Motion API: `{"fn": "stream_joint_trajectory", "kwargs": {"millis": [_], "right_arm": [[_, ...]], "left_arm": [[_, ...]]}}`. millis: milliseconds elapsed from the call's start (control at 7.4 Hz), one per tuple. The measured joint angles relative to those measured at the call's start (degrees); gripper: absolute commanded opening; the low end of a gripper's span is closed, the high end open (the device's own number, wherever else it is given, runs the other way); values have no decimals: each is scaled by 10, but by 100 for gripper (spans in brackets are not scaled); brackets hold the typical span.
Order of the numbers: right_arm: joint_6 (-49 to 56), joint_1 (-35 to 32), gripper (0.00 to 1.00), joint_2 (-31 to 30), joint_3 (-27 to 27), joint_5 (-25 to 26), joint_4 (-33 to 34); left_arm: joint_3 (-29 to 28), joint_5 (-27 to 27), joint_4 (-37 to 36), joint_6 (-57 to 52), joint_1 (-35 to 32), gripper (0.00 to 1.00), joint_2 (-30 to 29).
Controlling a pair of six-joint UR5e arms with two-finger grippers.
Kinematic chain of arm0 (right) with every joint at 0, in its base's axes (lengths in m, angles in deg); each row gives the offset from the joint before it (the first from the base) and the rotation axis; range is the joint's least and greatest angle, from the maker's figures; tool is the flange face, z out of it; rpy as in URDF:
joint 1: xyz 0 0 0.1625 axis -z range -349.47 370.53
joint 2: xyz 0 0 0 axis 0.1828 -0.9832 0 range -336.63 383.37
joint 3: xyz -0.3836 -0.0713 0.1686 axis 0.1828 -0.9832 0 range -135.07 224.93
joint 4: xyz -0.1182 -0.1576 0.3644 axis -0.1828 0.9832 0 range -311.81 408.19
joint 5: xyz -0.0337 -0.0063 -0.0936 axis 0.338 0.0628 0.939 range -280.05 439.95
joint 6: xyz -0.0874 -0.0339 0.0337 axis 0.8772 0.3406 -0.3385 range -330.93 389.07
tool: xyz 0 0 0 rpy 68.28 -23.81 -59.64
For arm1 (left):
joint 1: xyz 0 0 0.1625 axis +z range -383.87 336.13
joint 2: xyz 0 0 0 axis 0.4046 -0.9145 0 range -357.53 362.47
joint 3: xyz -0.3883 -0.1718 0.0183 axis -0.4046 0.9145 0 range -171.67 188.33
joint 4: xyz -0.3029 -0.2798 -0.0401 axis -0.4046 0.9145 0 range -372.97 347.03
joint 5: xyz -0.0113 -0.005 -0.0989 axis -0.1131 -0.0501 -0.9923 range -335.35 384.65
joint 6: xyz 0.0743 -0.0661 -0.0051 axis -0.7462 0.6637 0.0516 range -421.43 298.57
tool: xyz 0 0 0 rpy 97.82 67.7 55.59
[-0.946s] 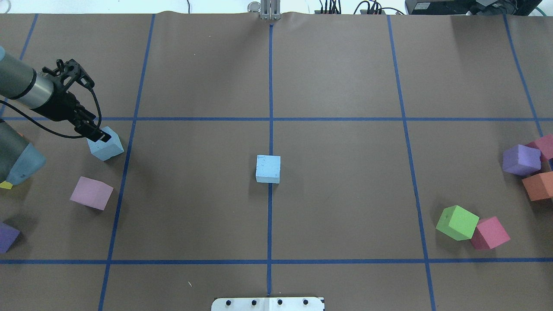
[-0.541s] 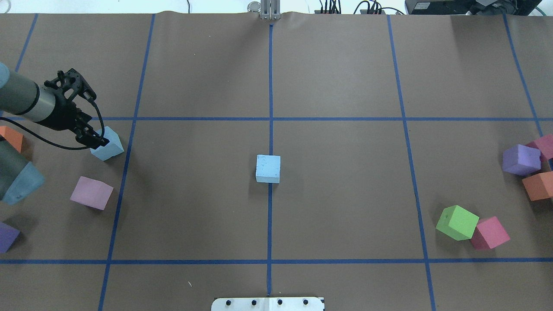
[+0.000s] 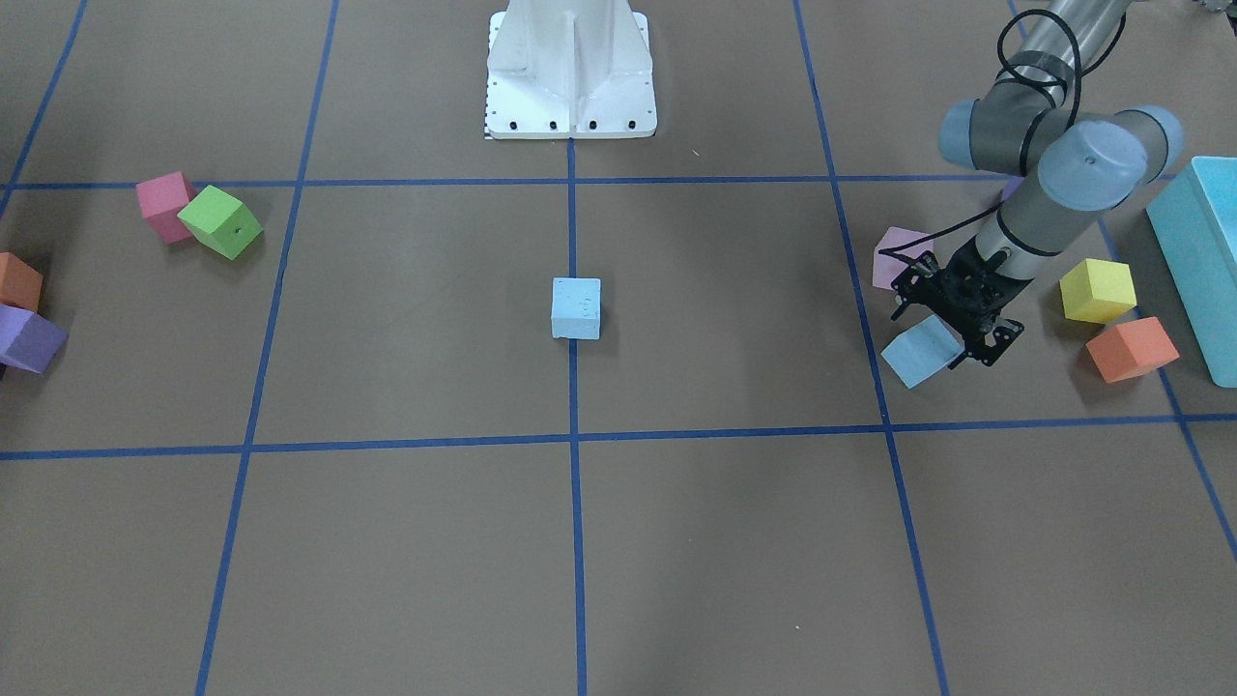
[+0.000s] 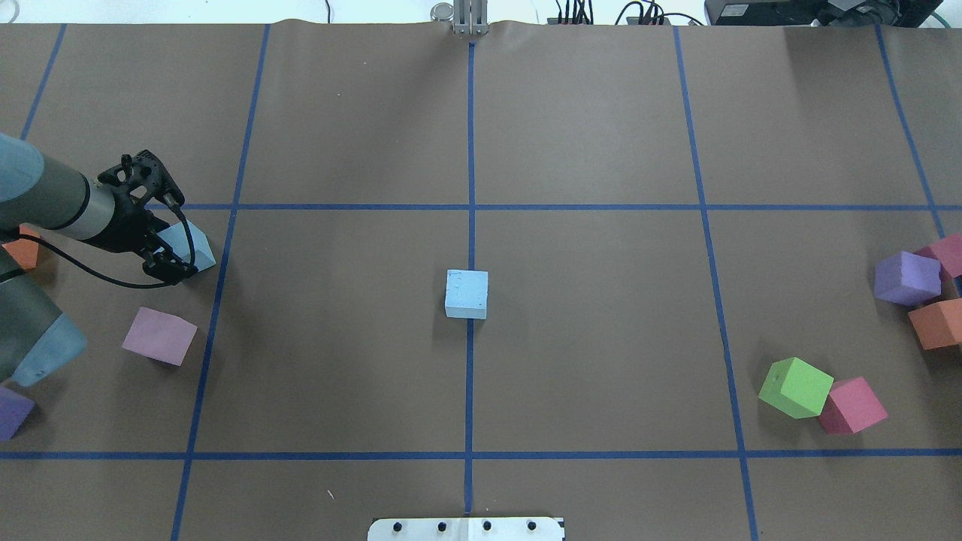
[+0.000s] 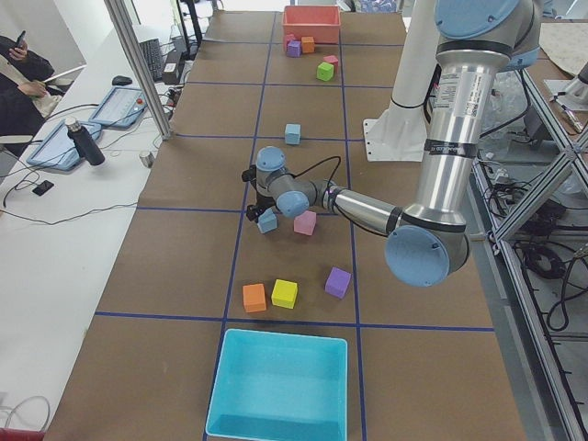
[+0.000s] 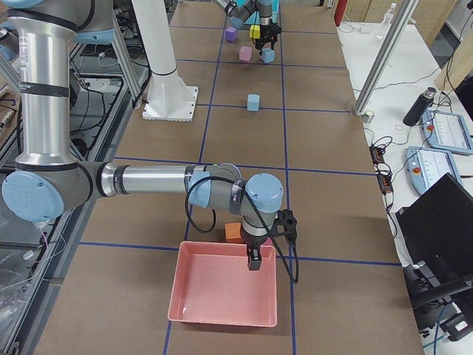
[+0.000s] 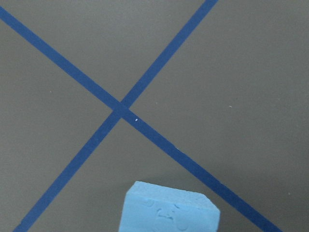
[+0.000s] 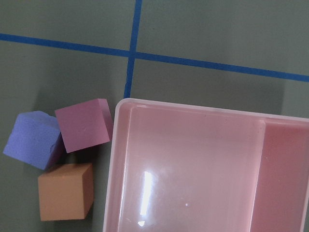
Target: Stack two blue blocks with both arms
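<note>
**Two blue blocks.** One blue block (image 4: 466, 294) lies flat at the table's centre, on the middle tape line. The second block (image 4: 198, 244) sits well to the robot's left, turned askew, and the left wrist view shows its pitted face. The left gripper (image 4: 176, 257) is against this block; its jaws are open and do not clasp it.

**Right gripper.** The right gripper (image 6: 253, 262) hangs over one pink tray (image 6: 214, 288); its opening cannot be told.

**Nine other cubes.**
- Four near the left arm: lilac cube (image 4: 159, 336), yellow cube (image 3: 1097, 290), orange cube (image 3: 1131, 348) and purple cube (image 5: 337, 282).
- Five at the right end: green cube (image 4: 795, 387), red cube (image 4: 851, 406), far red cube (image 4: 948, 254), right purple cube (image 4: 907, 278) and right orange cube (image 4: 936, 323).

**Bin.** One turquoise bin (image 5: 285, 335) stands at the left end.
</note>
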Motion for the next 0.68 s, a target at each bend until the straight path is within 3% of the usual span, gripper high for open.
{"fn": "stream_joint_trajectory", "kwargs": {"millis": [135, 270, 405, 676], "right_arm": [[0, 0, 100, 0, 0, 0, 0], [0, 0, 100, -1, -1, 0, 0], [0, 0, 100, -1, -1, 0, 0], [0, 0, 100, -1, -1, 0, 0]], "left_arm": [[-9, 0, 0, -1, 4, 97, -1], [-20, 1, 0, -2, 8, 81, -4], [-29, 1, 0, -2, 12, 30, -8], [-34, -4, -1, -1, 15, 18, -14]]}}
